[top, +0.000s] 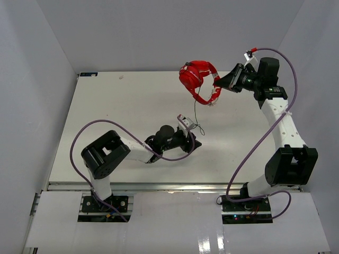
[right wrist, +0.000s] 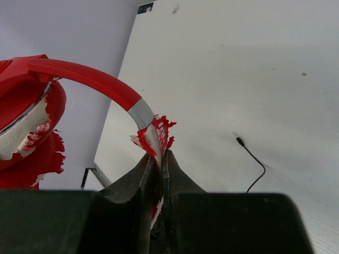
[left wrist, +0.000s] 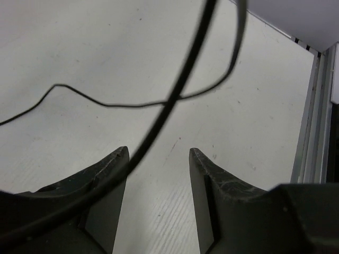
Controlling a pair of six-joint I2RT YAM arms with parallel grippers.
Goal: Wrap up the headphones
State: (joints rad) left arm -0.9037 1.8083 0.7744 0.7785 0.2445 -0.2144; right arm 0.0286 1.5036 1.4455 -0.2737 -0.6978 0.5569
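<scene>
1. The red over-ear headphones: headband top is smooth, fairly glossy red plastic, with a short silvery, metal-looking slider piece.
2. Their padding cover is in bad shape: red skin flaking off in ragged bits, dull white underneath.
3. The thin black cable looks smooth and rubbery, slight sheen.
4. The white table is matt, finely grained, a few dark specks.
5. Black fingers of the left gripper: matt hard plastic, scuffed pale at the edges.
</scene>
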